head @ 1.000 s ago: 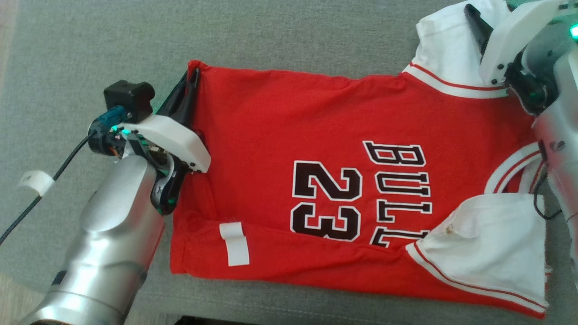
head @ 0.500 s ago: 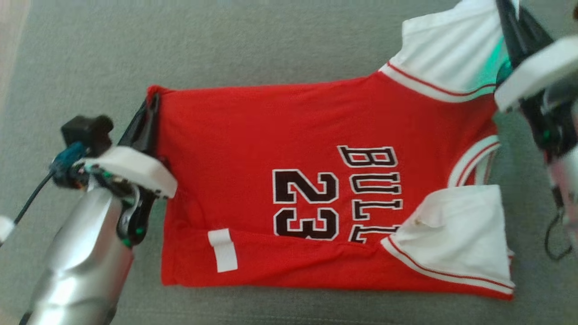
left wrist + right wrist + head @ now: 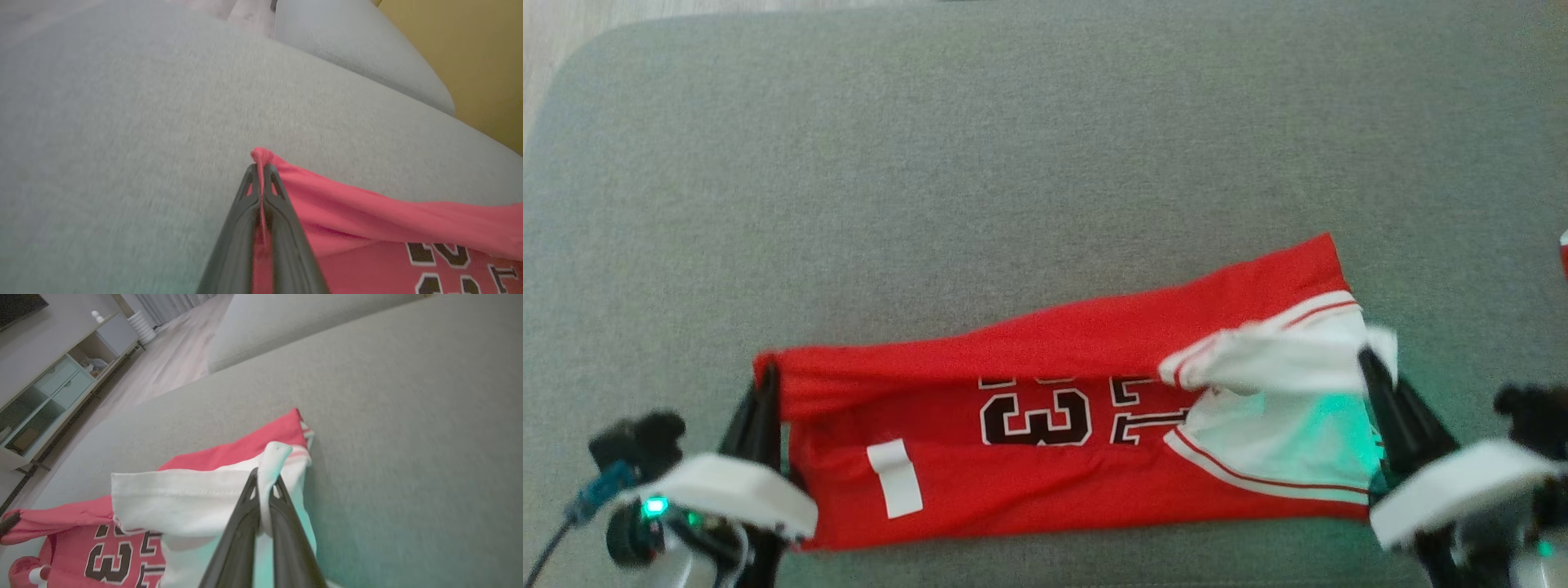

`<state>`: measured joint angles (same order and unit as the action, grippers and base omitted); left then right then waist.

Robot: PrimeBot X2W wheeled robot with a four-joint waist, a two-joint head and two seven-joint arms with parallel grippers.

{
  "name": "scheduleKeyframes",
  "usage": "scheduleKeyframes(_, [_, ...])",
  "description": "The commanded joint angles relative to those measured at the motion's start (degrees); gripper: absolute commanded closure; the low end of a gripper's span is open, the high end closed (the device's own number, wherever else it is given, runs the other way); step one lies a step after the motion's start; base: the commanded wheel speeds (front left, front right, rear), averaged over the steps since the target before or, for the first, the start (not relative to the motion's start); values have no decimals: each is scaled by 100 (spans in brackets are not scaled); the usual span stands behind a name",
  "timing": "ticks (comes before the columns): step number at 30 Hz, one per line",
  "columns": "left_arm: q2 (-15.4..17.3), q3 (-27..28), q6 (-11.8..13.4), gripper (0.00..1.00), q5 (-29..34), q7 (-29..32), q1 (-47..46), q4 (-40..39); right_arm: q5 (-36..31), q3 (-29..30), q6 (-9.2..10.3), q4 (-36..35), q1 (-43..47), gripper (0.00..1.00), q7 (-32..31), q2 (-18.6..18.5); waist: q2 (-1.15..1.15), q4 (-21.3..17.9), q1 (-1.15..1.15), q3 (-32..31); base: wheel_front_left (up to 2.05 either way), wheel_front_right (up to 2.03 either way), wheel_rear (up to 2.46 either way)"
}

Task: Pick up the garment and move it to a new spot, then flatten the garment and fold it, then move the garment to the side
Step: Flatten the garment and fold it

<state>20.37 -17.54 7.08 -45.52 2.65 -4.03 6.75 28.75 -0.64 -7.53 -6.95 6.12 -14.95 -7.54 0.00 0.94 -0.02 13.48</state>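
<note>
The garment (image 3: 1054, 343) is a red jersey with white sleeves and black lettering, lying across the near part of a grey cushion (image 3: 1013, 163). Its far edge is lifted and drawn toward me, folding over the number. My left gripper (image 3: 765, 384) is shut on the red hem corner at the lower left, and in the left wrist view the left gripper (image 3: 260, 166) pinches the red cloth (image 3: 367, 212). My right gripper (image 3: 1372, 363) is shut on the white sleeve at the lower right; the right wrist view has the right gripper (image 3: 266, 477) clamping white fabric (image 3: 184, 498).
Grey upholstery stretches far beyond the jersey. A second cushion (image 3: 359, 53) and a yellow sofa part lie past the left gripper. In the right wrist view a wooden floor (image 3: 163, 363) and a white shelf unit (image 3: 53, 384) stand off the cushion's edge.
The right gripper closed on the white sleeve. Both grippers pulled the jersey's far edge toward me, folding it over the lettering. The head camera also shifted, showing more cushion.
</note>
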Motion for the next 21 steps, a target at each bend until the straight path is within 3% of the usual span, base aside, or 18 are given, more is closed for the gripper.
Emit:
scheduleKeyframes(1, [189, 306, 36, 100, -40, 9, -134, -213, -14, -23, 4, -275, -60, 100, -5, -7, 0, -17, 2, -33, 0, 0, 0])
scheduleKeyframes(4, [153, 300, 160, 100, -153, 121, 225, -312, -20, 189, 4, -381, 404, 100, -92, 254, 0, -44, 2, -82, 0, 0, 0])
scheduleKeyframes(5, [122, 294, 189, 87, -197, 147, 311, -308, -34, 199, 4, -372, 504, 93, -141, 306, 0, -56, 2, -95, 0, 0, 0])
scheduleKeyframes(6, [100, 271, 218, 49, -216, 179, 383, -287, -13, 187, 4, -338, 588, 6, -216, 348, 0, -62, 2, -104, 0, 0, 0])
scheduleKeyframes(7, [63, 250, 237, 0, -242, 196, 441, -253, -29, 162, 4, -300, 646, 0, -274, 375, 0, -63, 2, -123, 0, 0, 0])
scheduleKeyframes(14, [-48, 181, 346, 0, 140, -442, 559, 4, -199, 44, 4, -370, 679, 0, 63, 443, 0, -50, 2, -302, 0, 0, 0])
scheduleKeyframes(21, [-28, 114, 767, 0, 1202, -1555, 437, -262, -1175, 98, 4, -936, 410, 0, 723, 410, 0, 6, 2, -593, 0, 0, 0])
